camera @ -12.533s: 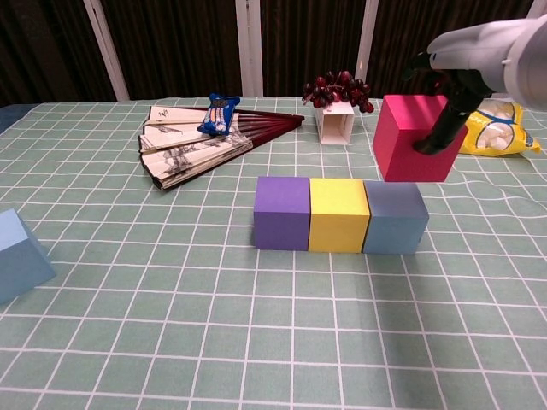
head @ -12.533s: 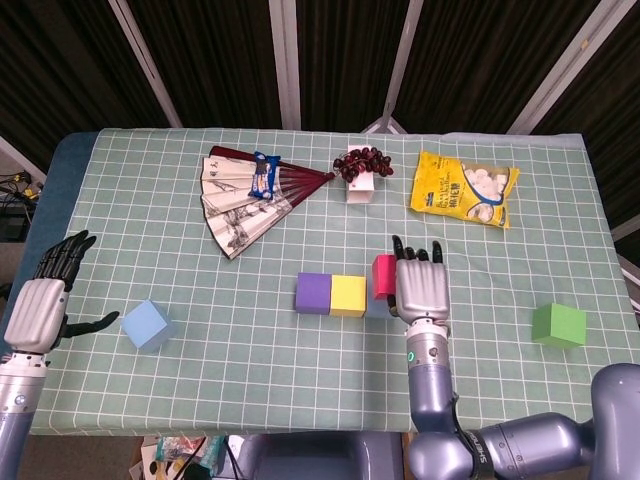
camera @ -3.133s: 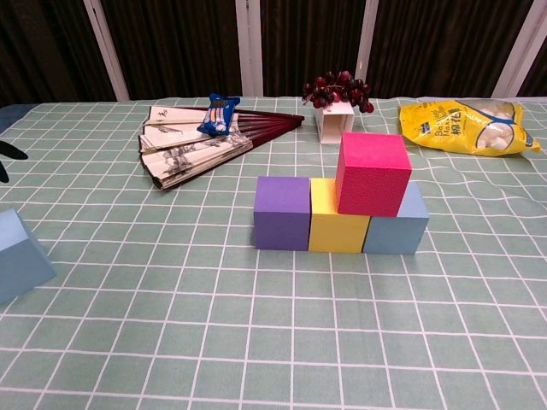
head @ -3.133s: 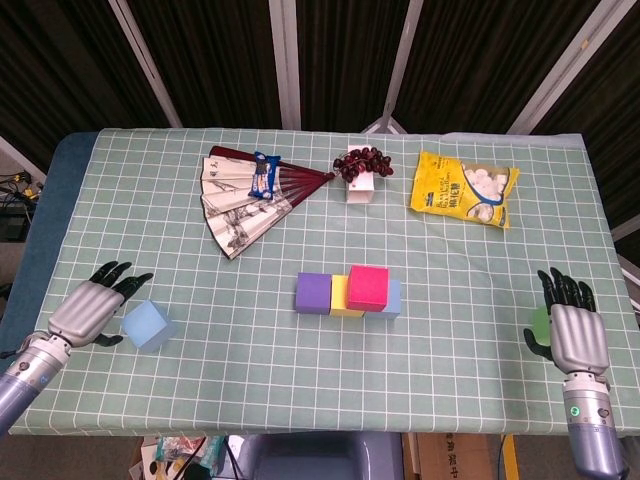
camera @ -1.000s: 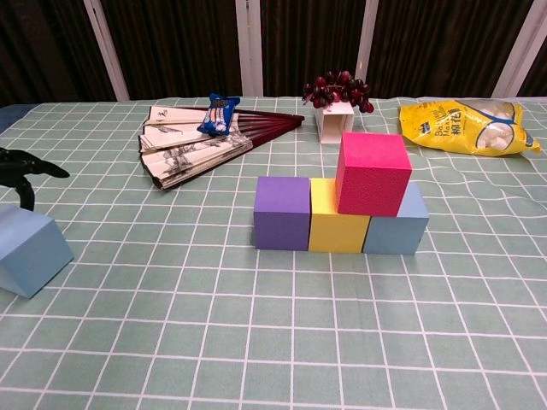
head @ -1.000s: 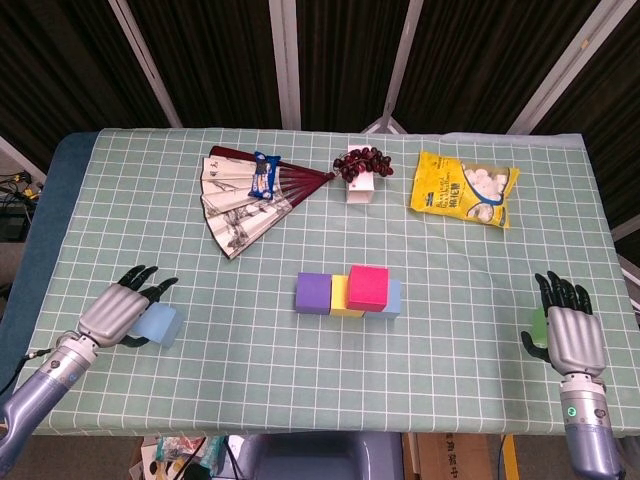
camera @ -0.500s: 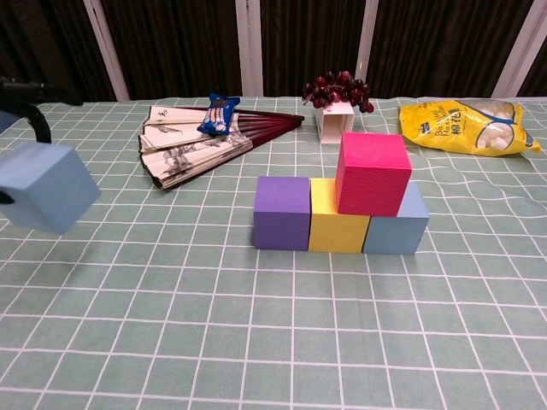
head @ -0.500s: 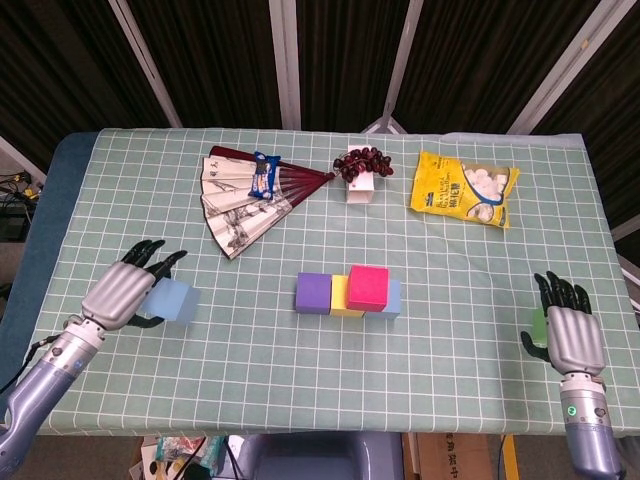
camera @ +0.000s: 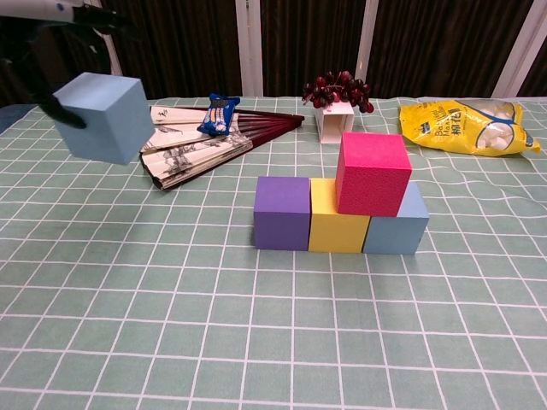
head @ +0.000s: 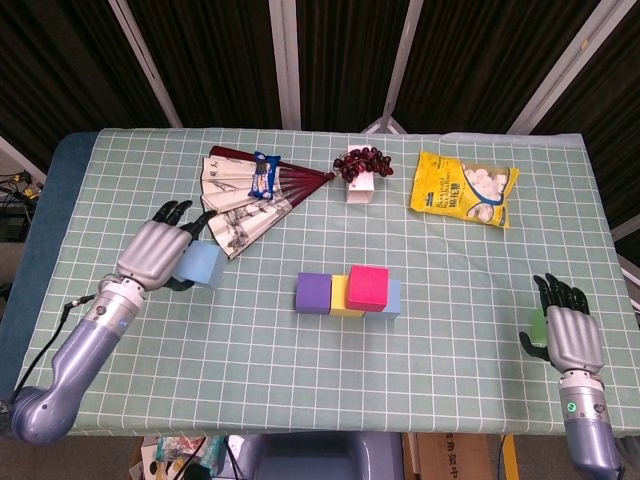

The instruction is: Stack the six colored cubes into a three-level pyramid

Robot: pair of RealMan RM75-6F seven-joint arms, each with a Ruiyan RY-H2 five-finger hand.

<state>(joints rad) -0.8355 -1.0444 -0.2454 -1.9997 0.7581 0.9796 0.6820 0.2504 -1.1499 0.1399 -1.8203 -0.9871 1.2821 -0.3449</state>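
Left hand [head: 157, 250] grips light blue cube [camera: 106, 116] above the table.

The desk [head: 300, 420] is covered by a pale green cloth [head: 480, 280] ruled with a white grid, and a dark blue underlayer [head: 55, 190] is seen along its left edge. Behind the far edge, dark pleated curtains [head: 220, 60] are hung, crossed by pale slanted metal bars [head: 285, 60]. In the chest view the same bars [camera: 249, 47] are seen upright against the black curtain. Cables [head: 15, 185] are seen on the floor by the far left corner. Even, soft light is cast over the cloth.
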